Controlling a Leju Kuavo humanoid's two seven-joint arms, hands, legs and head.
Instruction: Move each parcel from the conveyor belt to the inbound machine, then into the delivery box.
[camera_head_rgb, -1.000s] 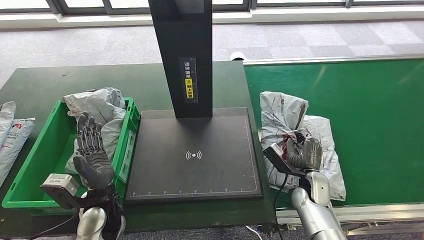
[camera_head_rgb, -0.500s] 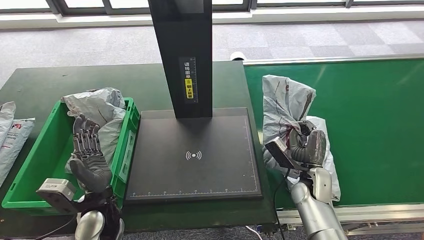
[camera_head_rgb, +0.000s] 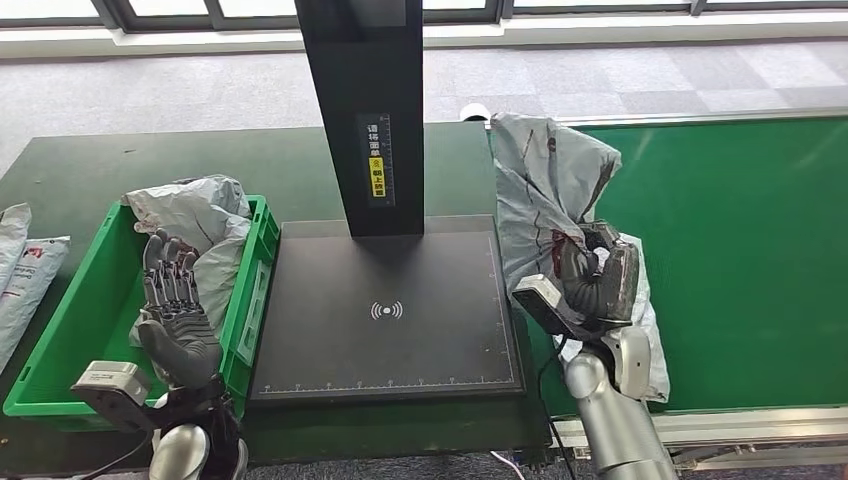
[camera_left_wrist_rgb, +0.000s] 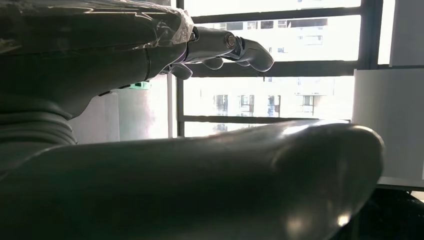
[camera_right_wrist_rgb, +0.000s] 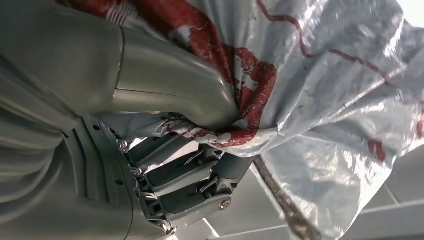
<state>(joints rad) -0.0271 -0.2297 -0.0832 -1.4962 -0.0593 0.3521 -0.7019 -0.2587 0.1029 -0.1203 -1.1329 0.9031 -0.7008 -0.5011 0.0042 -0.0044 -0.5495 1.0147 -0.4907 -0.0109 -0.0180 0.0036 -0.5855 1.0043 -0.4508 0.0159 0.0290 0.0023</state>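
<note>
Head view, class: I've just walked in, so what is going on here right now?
The robot's right hand grips a grey plastic parcel, holding it up at the edge of the green conveyor belt beside the black inbound machine. Another parcel lies on the belt beneath. The left hand hovers empty, fingers apart, over the green delivery box, which already holds a parcel.

The dark green worktop (camera_head_rgb: 80, 170) fills the left and middle of the frame. The flat black inbound machine with upright post (camera_head_rgb: 388, 310) sits at centre. The green plastic delivery box (camera_head_rgb: 60, 330) lies at lower left, a crumpled grey plastic parcel (camera_head_rgb: 195, 215) in it. The green conveyor belt (camera_head_rgb: 750, 220) runs along the right.
</note>
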